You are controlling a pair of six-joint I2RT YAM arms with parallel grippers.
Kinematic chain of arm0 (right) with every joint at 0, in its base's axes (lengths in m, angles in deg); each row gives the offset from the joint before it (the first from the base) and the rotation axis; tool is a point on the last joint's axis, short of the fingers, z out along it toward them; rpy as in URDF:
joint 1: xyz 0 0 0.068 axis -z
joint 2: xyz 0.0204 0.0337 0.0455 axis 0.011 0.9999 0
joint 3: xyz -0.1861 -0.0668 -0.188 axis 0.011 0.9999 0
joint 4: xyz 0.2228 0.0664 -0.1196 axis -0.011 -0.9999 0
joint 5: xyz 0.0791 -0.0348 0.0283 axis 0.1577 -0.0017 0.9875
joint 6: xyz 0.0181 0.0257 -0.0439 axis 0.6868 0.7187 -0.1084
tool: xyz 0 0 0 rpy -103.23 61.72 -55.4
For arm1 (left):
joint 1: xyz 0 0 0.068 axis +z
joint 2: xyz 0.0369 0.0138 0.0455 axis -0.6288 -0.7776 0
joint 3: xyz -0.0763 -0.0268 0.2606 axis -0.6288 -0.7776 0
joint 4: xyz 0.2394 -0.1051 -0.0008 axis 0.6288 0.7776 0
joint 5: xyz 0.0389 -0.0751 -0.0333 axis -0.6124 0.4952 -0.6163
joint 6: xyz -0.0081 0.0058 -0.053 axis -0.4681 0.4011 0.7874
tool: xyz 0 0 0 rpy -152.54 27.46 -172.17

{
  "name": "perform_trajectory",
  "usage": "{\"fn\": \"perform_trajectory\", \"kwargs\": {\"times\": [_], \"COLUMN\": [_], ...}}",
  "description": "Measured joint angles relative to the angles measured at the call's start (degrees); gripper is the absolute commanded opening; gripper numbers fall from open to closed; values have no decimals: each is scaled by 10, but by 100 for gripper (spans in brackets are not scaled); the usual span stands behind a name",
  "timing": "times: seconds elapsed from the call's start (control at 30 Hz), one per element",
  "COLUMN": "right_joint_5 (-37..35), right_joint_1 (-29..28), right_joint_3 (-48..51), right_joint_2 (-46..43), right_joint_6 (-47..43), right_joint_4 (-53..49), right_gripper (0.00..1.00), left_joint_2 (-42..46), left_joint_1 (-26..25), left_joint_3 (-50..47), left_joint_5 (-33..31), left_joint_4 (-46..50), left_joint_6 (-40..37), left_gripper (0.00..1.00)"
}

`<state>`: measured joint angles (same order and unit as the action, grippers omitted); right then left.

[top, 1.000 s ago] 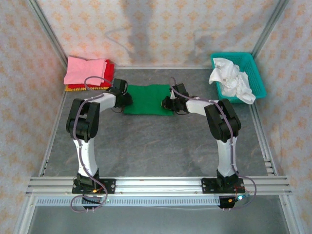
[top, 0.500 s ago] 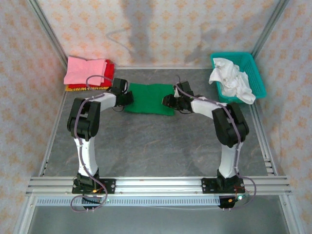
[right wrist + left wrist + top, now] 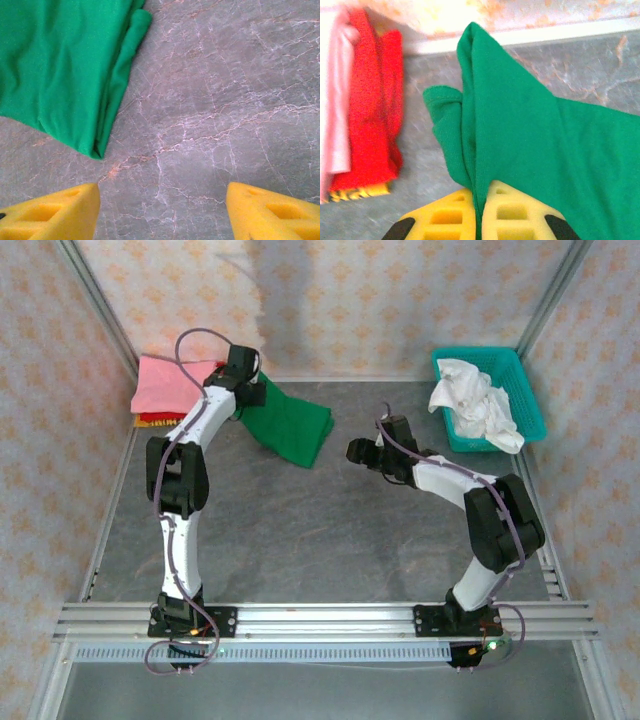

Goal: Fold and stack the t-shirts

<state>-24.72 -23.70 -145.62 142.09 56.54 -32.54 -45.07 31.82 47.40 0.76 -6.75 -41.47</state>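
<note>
My left gripper (image 3: 481, 202) is clamped on a folded edge of the green t-shirt (image 3: 530, 125), with the cloth pinched between my yellow pads (image 3: 445, 217) at the far left of the table (image 3: 330, 530). The shirt hangs from that grip and slopes down to the right. Just left of it, the pink t-shirt (image 3: 170, 380) lies over the red t-shirt (image 3: 370, 100). My right gripper (image 3: 161, 200) is spread wide above bare table. The green shirt's corner lies just beyond its tips, to the left, and does not touch them.

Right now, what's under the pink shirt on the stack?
Under the pink shirt: a red shirt, then the edge of a yellow-orange shirt at the bottom. Their middles are covered.
</note>
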Motion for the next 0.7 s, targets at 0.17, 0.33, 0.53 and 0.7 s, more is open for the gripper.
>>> {"fn": "perform_trajectory", "kwargs": {"times": [0.17, 0.33, 0.53, 0.7], "right_joint_5": [5, 6, 4, 1], "right_joint_1": [0, 0, 0, 0], "right_joint_3": [0, 0, 1, 12], "right_joint_2": [0, 0, 0, 0], "right_joint_6": [0, 0, 1, 2], "right_joint_4": [-5, -23, -43, -57], "right_gripper": [68, 68, 68, 68], "left_joint_2": [-42, -78, -125, -132], "left_joint_1": [26, 65, 109, 138], "left_joint_3": [125, 226, 348, 374], "left_joint_5": [-10, -3, 54, 115], "left_joint_4": [44, 67, 91, 84], "left_joint_6": [-43, -76, -84, -84], "left_gripper": [0, 0, 0, 0]}}
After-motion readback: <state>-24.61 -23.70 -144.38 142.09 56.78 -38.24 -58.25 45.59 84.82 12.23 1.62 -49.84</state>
